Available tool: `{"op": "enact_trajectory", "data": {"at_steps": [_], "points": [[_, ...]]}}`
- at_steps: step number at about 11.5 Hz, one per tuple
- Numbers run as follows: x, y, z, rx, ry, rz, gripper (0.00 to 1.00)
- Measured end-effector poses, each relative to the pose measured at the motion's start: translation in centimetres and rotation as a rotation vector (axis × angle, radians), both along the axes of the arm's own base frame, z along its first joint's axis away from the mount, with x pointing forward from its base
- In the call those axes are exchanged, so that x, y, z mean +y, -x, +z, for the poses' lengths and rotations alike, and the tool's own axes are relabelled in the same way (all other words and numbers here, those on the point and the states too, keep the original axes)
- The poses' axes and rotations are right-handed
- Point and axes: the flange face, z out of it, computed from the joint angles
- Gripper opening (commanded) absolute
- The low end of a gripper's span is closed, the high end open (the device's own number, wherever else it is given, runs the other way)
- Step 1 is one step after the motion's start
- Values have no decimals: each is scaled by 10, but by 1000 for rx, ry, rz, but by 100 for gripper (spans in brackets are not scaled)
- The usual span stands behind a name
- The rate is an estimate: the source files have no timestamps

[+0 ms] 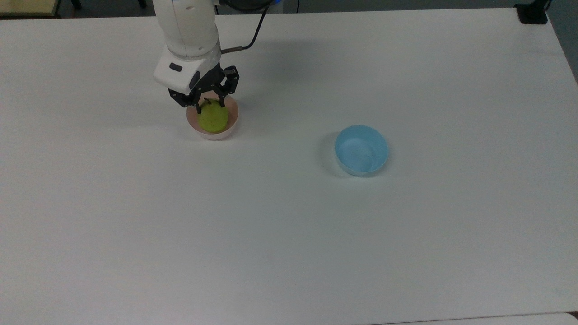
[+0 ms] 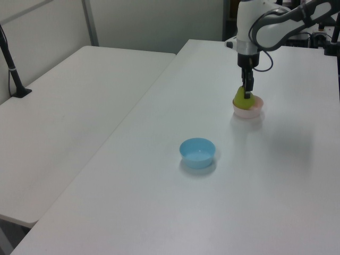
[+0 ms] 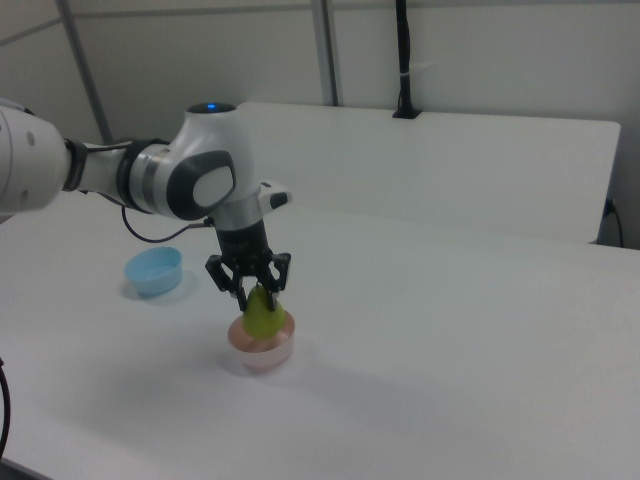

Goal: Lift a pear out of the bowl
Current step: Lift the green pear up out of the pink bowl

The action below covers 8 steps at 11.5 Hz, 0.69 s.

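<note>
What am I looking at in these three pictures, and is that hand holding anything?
It is one white robot arm, filmed from above and from two sides of a white table. Its black two-fingered hand is closed on a yellow-green pear, which sits raised in a pale pink bowl; the right view shows the pear standing well above the rim. A light blue bowl, with nothing in it, stands apart, towards the top view's right.
</note>
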Motion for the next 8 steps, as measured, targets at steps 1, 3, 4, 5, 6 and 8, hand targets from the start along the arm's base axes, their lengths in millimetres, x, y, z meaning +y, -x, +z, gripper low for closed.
{"op": "enact_trajectory", "data": {"at_steps": [1, 3, 4, 5, 6, 8], "points": [[2, 1, 15, -2, 0, 3, 0], [4, 4, 50, -9, 0, 7, 0], [3, 4, 71, -17, 0, 6, 0], [3, 3, 91, -24, 0, 4, 0], [3, 1, 113, -31, 0, 2, 0], [3, -1, 151, -49, -8, -4, 0]]}}
